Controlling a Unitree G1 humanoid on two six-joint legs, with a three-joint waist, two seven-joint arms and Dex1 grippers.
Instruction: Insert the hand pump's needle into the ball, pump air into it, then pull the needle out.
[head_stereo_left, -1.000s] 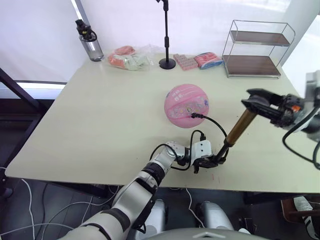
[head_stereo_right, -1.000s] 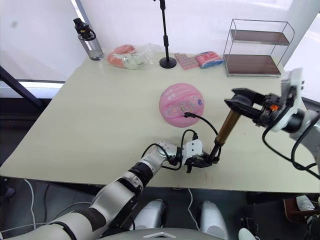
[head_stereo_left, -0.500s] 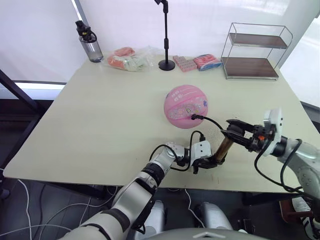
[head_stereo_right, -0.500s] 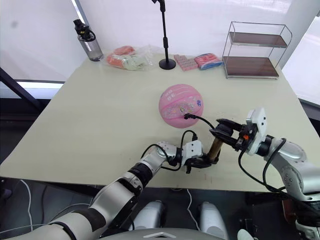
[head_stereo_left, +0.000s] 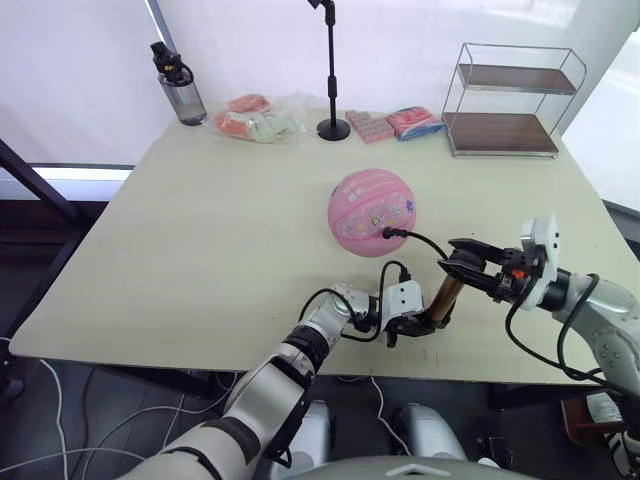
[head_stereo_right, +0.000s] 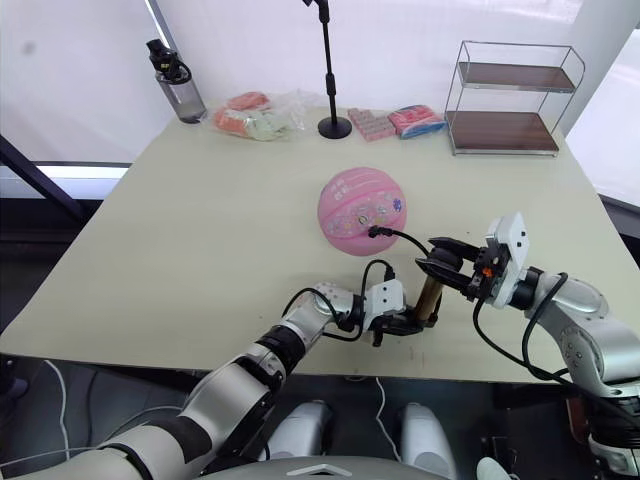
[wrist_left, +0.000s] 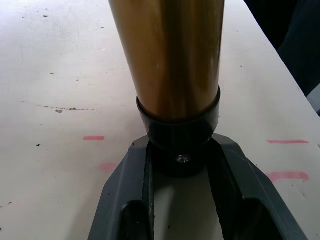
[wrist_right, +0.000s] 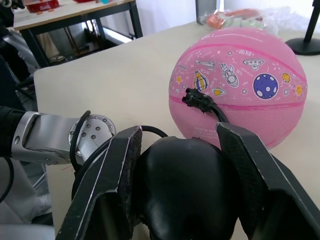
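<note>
The slim gold-bronze hand pump (head_stereo_left: 444, 296) stands tilted on the cream table (head_stereo_left: 200, 240) near its front edge, its long axis rising from the black base cap up and to the robot's right. The left gripper (head_stereo_left: 410, 325) pinches that base cap. The right gripper (head_stereo_left: 462, 268) clasps the black handle on top, directly in line for a push down the axis. The thin black hose (head_stereo_left: 425, 245) arcs to the pink cartoon-printed ball (head_stereo_left: 373, 212) just behind; its black fitting sits against the ball, the needle apparently already inside.
</note>
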